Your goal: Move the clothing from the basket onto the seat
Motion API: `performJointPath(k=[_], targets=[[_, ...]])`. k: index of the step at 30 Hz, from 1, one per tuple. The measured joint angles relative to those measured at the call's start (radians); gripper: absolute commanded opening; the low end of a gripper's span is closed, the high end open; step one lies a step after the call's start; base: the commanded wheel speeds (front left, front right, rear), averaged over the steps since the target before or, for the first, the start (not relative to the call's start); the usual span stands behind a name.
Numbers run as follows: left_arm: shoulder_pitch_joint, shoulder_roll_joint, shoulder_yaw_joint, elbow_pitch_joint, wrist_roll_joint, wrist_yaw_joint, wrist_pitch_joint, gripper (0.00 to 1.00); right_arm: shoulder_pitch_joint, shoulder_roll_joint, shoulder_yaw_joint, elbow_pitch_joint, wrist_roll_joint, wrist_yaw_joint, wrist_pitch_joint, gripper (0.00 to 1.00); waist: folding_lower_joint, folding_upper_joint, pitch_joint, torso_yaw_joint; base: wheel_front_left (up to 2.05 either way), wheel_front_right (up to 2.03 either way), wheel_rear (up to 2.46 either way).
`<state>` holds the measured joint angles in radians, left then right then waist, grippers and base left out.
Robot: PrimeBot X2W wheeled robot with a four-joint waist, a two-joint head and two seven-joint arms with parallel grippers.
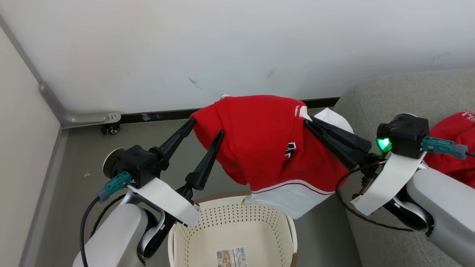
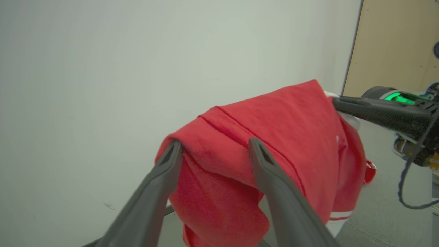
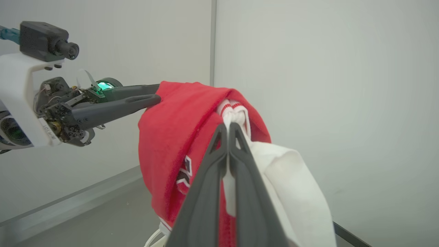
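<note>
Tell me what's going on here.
The robot holds a red garment in the air above the basket. The right gripper is shut on its white-trimmed end. The left gripper is open, fingers spread against the other end. A second red garment already lies on the seat.

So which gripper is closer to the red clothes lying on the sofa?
Right. The right gripper, pinching the lifted garment, is beside the seat where that red garment lies. The left gripper is farther, at its other end.

Head looks down; both wrists (close) face the garment (image 1: 267,141).
</note>
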<state>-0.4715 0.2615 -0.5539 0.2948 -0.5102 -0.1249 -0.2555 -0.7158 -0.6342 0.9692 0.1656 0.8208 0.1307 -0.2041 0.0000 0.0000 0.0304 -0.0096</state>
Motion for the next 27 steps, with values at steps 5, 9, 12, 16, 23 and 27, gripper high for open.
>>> performJointPath(k=[5, 9, 12, 16, 23, 27], targets=[[0.0, -0.01, 0.017, 0.025, -0.005, 0.0, 0.0, 1.0, 0.024, -0.019, -0.057, 0.026, 0.008, 0.0, -0.009, 0.0, 0.0, 0.0, -0.003, -0.012, 0.0, 0.0, 0.0], [0.002, -0.011, 0.032, 0.031, -0.008, 0.0, 0.0, 1.0, 0.045, -0.034, -0.112, 0.037, 0.008, 0.0, -0.024, 0.0, 0.0, 0.0, -0.005, -0.024, 0.0, 0.0, 0.0], [0.006, -0.017, 0.043, 0.034, -0.007, 0.001, 0.0, 1.0, 0.075, -0.038, -0.149, 0.042, 0.008, 0.0, -0.026, 0.0, 0.0, 0.0, -0.006, -0.036, 0.0, 0.0, 0.0], [0.018, -0.022, 0.055, 0.035, -0.007, 0.003, 0.0, 1.0, 0.111, -0.048, -0.198, 0.058, 0.006, 0.0, -0.031, 0.0, 0.0, 0.0, -0.009, -0.054, 0.0, 0.0, 0.0], [0.018, -0.042, 0.082, 0.022, 0.01, 0.012, 0.0, 1.0, 0.182, -0.056, -0.282, 0.062, -0.015, 0.0, -0.037, 0.0, 0.0, 0.0, -0.014, -0.092, 0.0, 0.0, 0.0], [0.018, -0.046, 0.085, 0.018, 0.018, 0.012, 0.0, 1.0, 0.214, -0.056, -0.321, 0.06, -0.023, 0.0, -0.038, 0.0, 0.0, 0.0, -0.017, -0.117, 0.0, 0.0, 0.0]])
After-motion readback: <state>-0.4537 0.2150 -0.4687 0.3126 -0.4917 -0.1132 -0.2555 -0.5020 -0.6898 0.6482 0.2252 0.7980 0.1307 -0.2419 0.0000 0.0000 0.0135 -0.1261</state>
